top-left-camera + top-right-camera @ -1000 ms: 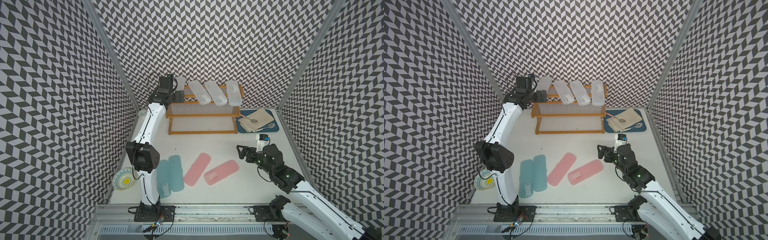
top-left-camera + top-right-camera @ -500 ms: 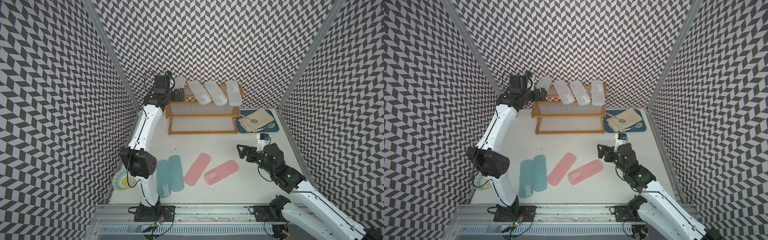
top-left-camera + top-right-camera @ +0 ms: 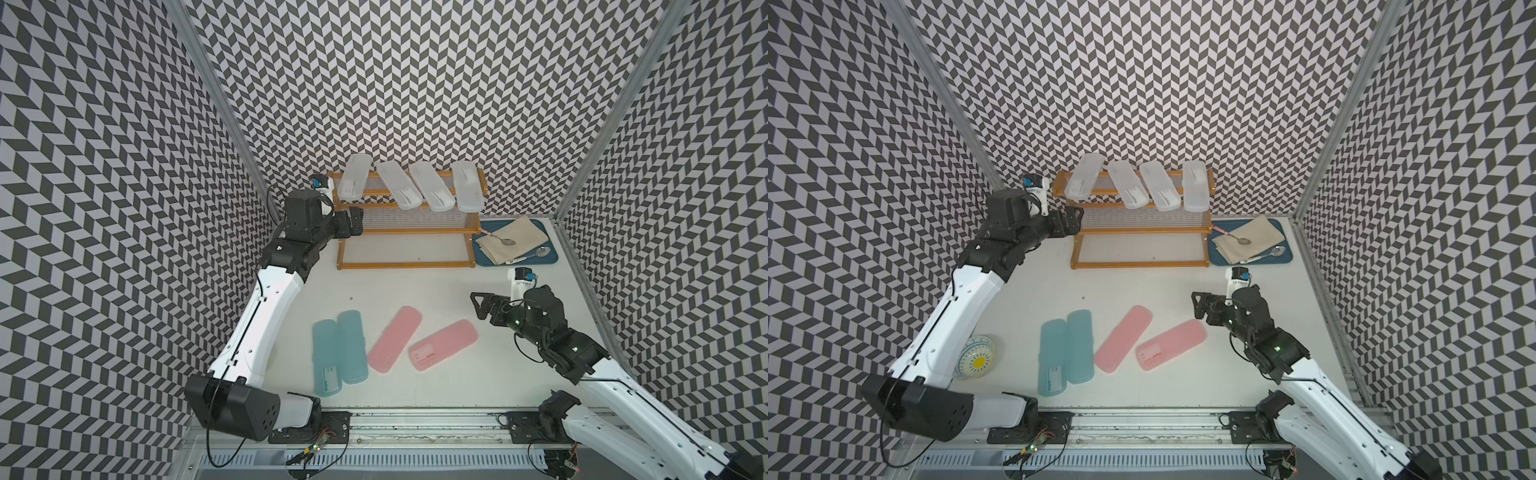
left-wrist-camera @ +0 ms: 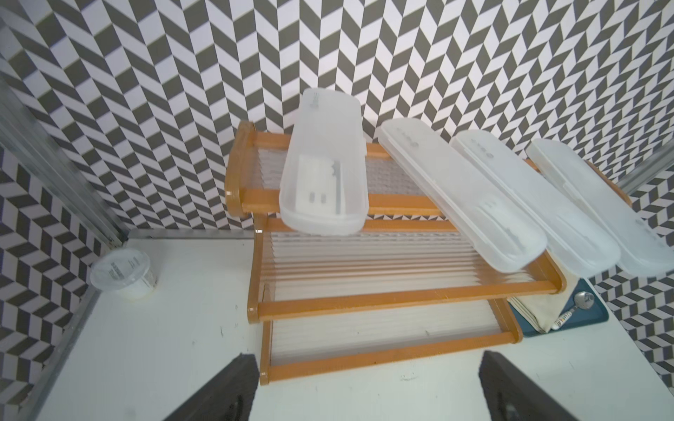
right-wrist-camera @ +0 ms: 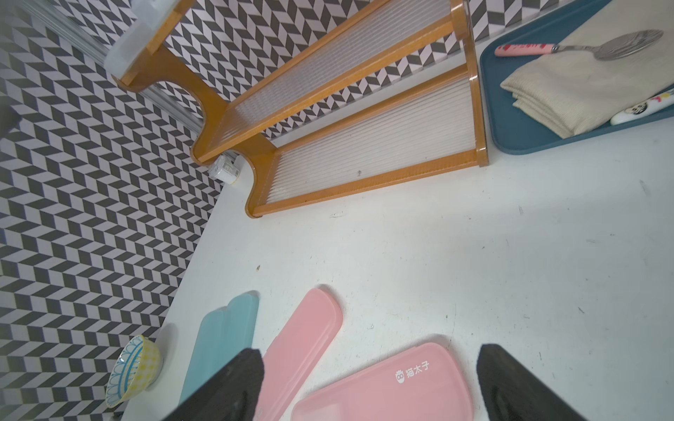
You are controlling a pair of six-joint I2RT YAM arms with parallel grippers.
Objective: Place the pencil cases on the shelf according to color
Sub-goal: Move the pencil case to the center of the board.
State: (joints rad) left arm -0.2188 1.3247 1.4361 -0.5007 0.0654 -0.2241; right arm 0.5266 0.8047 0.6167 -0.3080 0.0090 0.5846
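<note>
Four white cases (image 3: 432, 191) lie side by side on the top tier of the shelf (image 3: 405, 264), with their front ends hanging over. Two teal cases (image 3: 351, 353) and two pink cases (image 3: 395, 345) lie on the table (image 3: 436, 286). The left gripper (image 3: 351, 222) is at the left end of the shelf, jaws apart and empty. The right gripper (image 3: 482, 308) is near the pink cases, also apart and holding nothing.

Orange-brown wooden three-tier stepped shelf (image 3: 403, 264) stands at the back of the white tabletop (image 3: 436, 291). Four frosted white translucent plastic pencil cases (image 3: 430, 191) lie side by side on its top tier, overhanging forward. Blue plastic tray (image 5: 529, 142) sits just right of the shelf, with a folded beige cloth (image 3: 519, 237) in it. Two teal translucent plastic pencil cases (image 3: 352, 349) lie side by side front-left, and two pink translucent plastic pencil cases (image 3: 395, 338) lie to their right.
</note>
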